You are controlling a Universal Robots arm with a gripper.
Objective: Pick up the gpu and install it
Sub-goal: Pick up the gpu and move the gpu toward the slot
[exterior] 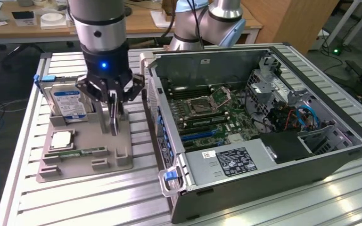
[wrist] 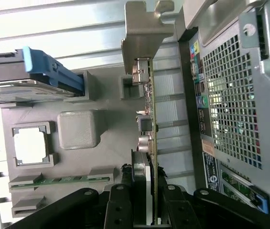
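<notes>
Silver-bracketed gpu [wrist: 145, 124], grey holder [wrist: 111, 152]

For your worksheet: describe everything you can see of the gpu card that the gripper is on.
The gpu is a thin, flat circuit card, seen edge-on above the grey holder, beside the computer case. A silvery metal bracket with a bent tab caps its far end, and small connectors stud one face. The gripper is shut on the near end, one finger on each face. Whether the card's lower edge touches the holder cannot be told.

Arm upright, wrist downward, gripper [exterior: 113, 129] fingers tight on the gpu [wrist: 149, 119]
</notes>
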